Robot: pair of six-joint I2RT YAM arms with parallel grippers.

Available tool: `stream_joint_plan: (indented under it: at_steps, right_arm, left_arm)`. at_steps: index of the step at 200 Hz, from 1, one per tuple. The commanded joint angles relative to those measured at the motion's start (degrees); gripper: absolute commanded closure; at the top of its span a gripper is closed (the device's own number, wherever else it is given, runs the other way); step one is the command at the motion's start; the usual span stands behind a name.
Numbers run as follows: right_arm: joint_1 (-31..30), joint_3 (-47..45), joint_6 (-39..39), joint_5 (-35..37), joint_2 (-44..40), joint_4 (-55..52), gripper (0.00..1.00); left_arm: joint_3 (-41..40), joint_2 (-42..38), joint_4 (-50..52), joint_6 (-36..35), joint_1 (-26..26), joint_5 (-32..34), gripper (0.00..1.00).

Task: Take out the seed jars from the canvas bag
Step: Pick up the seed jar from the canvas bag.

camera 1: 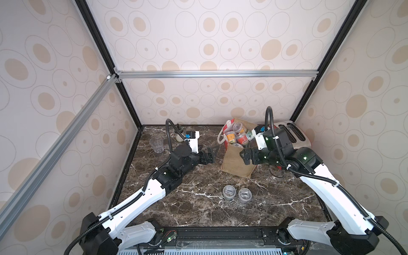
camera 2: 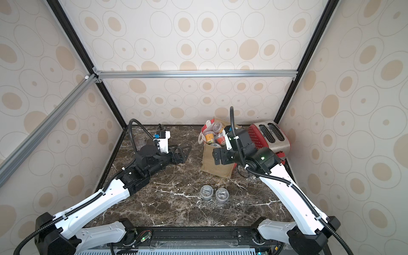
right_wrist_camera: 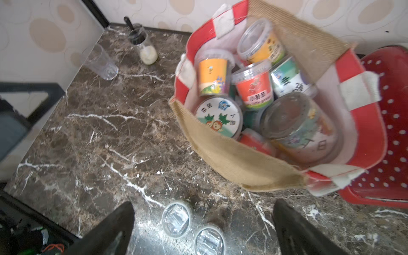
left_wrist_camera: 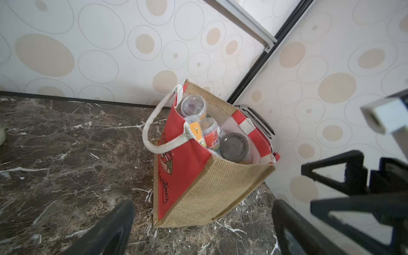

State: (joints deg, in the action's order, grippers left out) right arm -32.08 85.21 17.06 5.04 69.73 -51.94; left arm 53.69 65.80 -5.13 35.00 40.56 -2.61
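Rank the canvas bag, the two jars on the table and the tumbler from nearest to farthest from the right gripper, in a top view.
1. canvas bag, directly beside the right gripper.
2. two table jars, front centre; neither clearly nearer.
3. tumbler, far left, near the back.

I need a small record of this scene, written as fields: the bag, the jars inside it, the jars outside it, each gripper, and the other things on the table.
bag: canvas bag, upright and open, back right of the table, next to the toaster
inside: seed jars, at least six visible, piled, some lying on their sides
outside: two short jars, side by side in front of the bag
left gripper: open, empty, left of the bag, apart from it
right gripper: open, empty, by the bag's front side
others: tumbler and shaker, back left
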Motion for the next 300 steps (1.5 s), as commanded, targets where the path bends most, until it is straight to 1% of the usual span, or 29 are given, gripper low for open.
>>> stream_joint_plan:
  at_steps: [1,18,32,47,70,85,97,124,144,176,184,204,236,262,280,300]
  right_arm:
    - [4.15,2.03,-0.87,-3.96,2.12,-0.48,0.0]
    - [7.98,4.04,-1.04,-8.1,4.93,-0.22,0.0]
    - [9.9,6.48,-1.6,-10.08,7.76,-1.14,0.01]
    - [10.94,8.99,-2.5,-11.52,11.23,-2.19,0.02]
    - [11.37,12.3,-4.95,-14.63,15.94,-2.9,0.07]
    - [11.41,14.99,-5.8,-13.99,18.53,-4.49,0.1]
    - [11.49,16.2,-6.01,-12.19,19.63,-5.25,0.1]
    - [12.01,17.18,-6.1,-7.74,20.71,-6.69,0.11]
    - [13.53,16.92,-5.31,-5.11,20.73,-8.02,0.11]
    - [15.73,15.07,-5.11,-3.64,20.58,-7.96,0.11]
    - [17.47,15.11,-5.11,-3.8,21.0,-8.0,0.11]
    - [18.08,15.07,-5.63,-4.58,21.91,-7.64,0.11]
    - [18.71,18.5,-6.4,-5.19,26.05,-10.08,0.11]
    - [18.72,20.93,-6.65,-8.03,28.26,-9.98,0.12]
    - [18.64,23.54,-7.38,-13.4,30.13,-9.18,0.13]
    - [18.54,25.98,-7.91,-16.41,32.33,-8.7,0.14]
  left_arm:
    - [3.2,1.72,-2.33,-2.74,0.45,-1.95,0.02]
    - [5.07,4.57,-2.04,-2.93,0.48,-2.88,0.02]
    - [7.57,7.41,0.06,-2.76,0.41,-3.72,0.02]
    - [9.05,9.57,1.38,-2.28,0.44,-4.99,0.02]
    - [7.83,10.78,0.31,-1.37,0.41,-6.57,0.02]
    - [6.56,10.94,-0.4,-0.24,0.35,-6.7,0.02]
    - [5.52,10.58,-1.03,1.01,0.36,-7.31,0.02]
    - [0.64,7.84,-5.82,3.01,0.36,-9.63,0.02]
    - [-1.2,6.25,-6.06,2.89,0.46,-8.98,0.02]
    - [-1.3,5.59,-4.1,1.43,0.62,-7.12,0.02]
    - [-1.22,5.87,-3.85,1.17,0.63,-6.75,0.02]
    - [-0.7,6.55,-3.75,0.79,0.61,-6.26,0.02]
    - [0.05,8.1,-4.11,0.59,0.64,-6.7,0.02]
    - [-0.02,8.78,-4.63,0.85,0.69,-7.03,0.02]
    - [-0.13,9.09,-5.01,0.94,0.74,-6.97,0.02]
    - [0.1,9.37,-4.73,0.94,0.76,-7.0,0.02]
